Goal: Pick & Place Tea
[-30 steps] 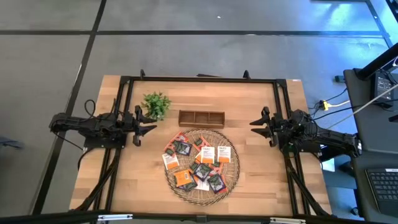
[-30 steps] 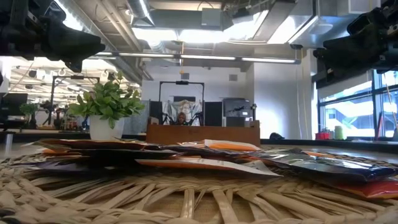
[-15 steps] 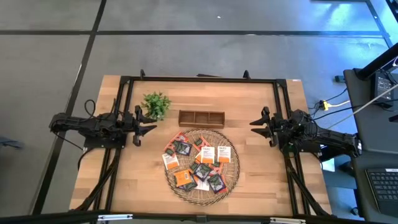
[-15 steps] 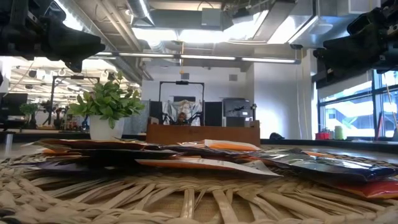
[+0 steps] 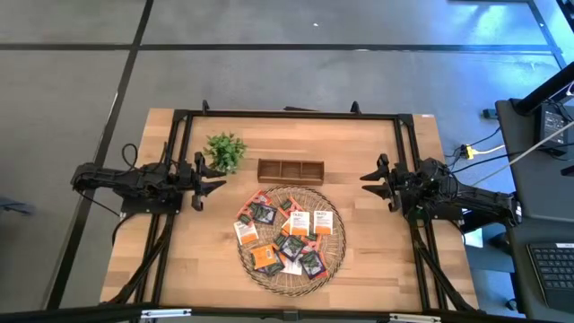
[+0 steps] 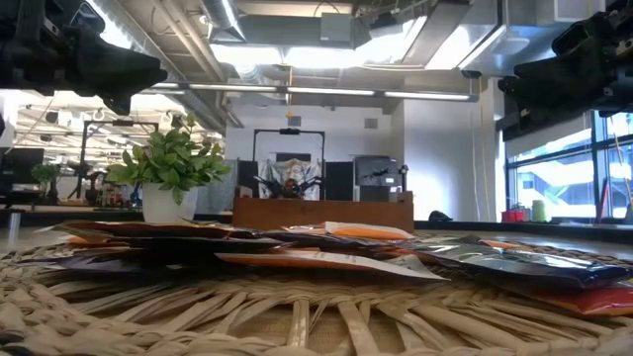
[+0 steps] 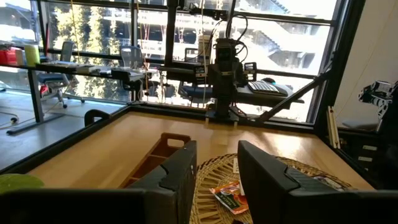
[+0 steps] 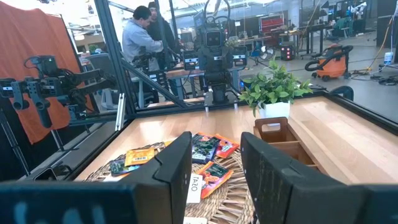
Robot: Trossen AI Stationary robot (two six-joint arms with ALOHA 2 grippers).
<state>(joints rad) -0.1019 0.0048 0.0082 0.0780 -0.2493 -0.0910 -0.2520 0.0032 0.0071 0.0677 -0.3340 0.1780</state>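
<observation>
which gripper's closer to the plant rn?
Left. The left gripper hangs open just off the plant, at the table's left side. The right gripper, also open, sits far across the table, past the wooden box and the woven tray.

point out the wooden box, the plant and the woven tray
wooden box (image 5: 290, 170): high view, on its middle compartment
plant (image 5: 225, 150): high view, on its leaves
woven tray (image 5: 334, 249): high view, on a bare part of its right rim
</observation>
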